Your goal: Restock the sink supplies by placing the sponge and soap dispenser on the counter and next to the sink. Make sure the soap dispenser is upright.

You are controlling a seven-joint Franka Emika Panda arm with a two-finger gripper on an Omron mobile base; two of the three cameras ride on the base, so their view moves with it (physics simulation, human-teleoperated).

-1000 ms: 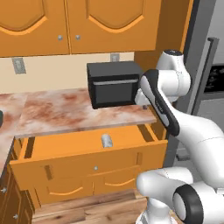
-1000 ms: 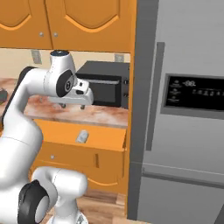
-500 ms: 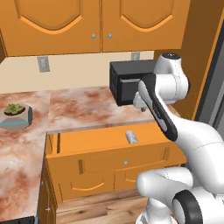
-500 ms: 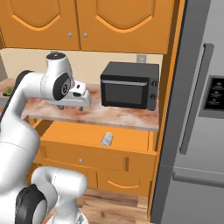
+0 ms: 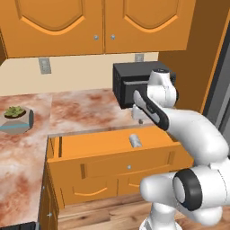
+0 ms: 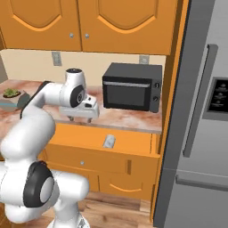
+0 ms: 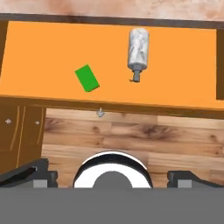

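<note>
Hand view: soap dispenser [image 7: 138, 46] lay on its side in the open drawer [image 7: 43, 43], long axis running toward the pincer [image 7: 112, 177], nozzle nearest; sponge [image 7: 87, 78] just beside it. Pincer fingers stood spread, empty.

Driven leftward along the reddish-brown marbled stone counter [image 5: 85, 110]; small potted succulent [image 5: 15, 111] now visible, apparently nothing else displaced.

The silvery marbled soap dispenser [image 7: 138, 46] lies on its side in the open drawer [image 7: 43, 52] below the reddish marbled desk [image 5: 85, 108], its pump pointing toward the drawer front, with the flat green sponge [image 7: 87, 78] lying apart beside it, slightly askew.
</note>
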